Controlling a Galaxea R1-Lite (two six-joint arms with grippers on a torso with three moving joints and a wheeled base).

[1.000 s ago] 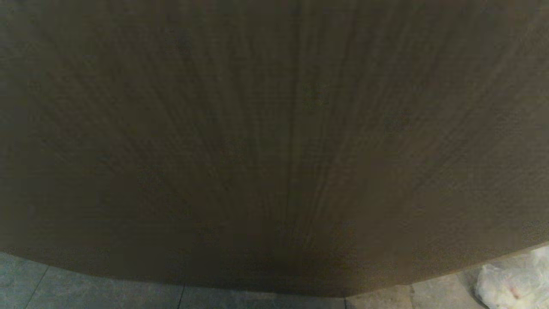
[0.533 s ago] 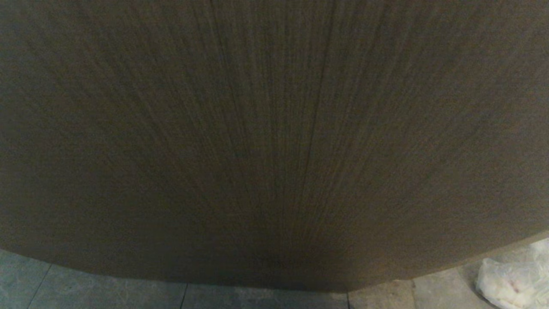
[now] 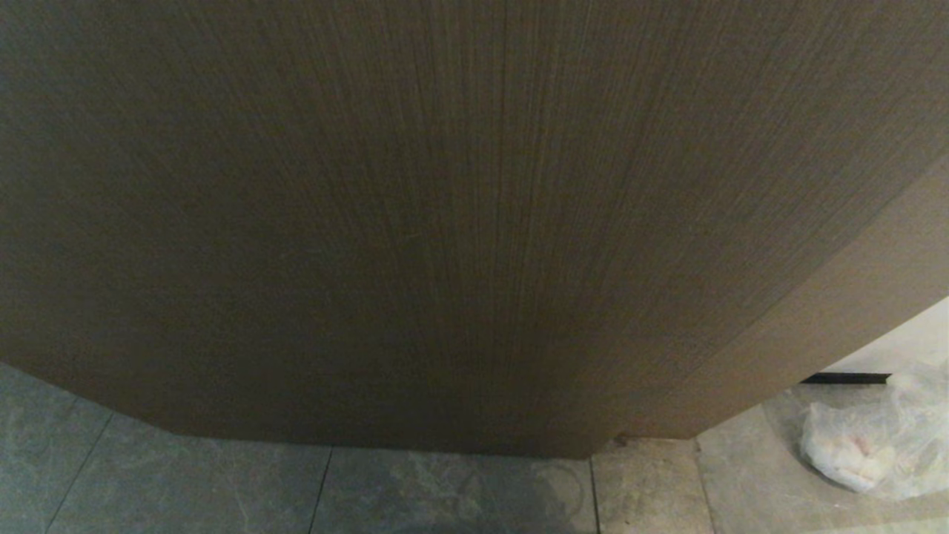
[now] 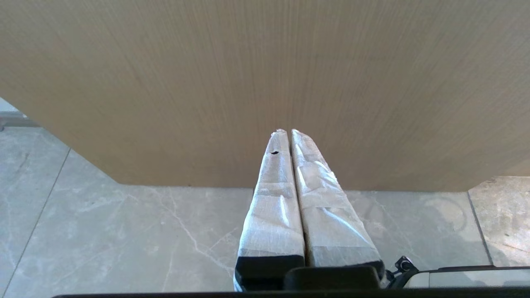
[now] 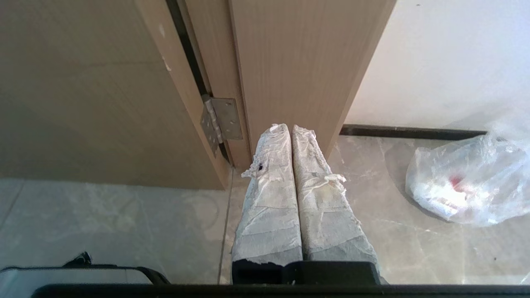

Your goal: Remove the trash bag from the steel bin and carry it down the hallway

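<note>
The trash bag (image 3: 867, 445), clear and crinkly with pale and red bits inside, lies on the tiled floor at the lower right, beside the wall. In the right wrist view the trash bag (image 5: 463, 186) lies off to the side of my right gripper (image 5: 288, 126), well apart from it. That gripper is shut with nothing between its tape-wrapped fingers (image 5: 269, 198) and points at the foot of the door frame. My left gripper (image 4: 288, 131) is shut and empty too, facing the door. The steel bin is out of view. Neither arm shows in the head view.
A brown wooden door (image 3: 445, 222) fills the head view at close range. Its frame (image 5: 298, 62) and steel hinge (image 5: 221, 120) stand just ahead of the right gripper. A white wall (image 5: 447, 58) with dark baseboard (image 5: 414, 132) runs behind the bag. Pale grey tiles (image 4: 124, 236) cover the hallway floor.
The whole head view has shifted: more floor, the door's right edge, the baseboard and more of the bag now show. The camera moved; the bag lies still.
</note>
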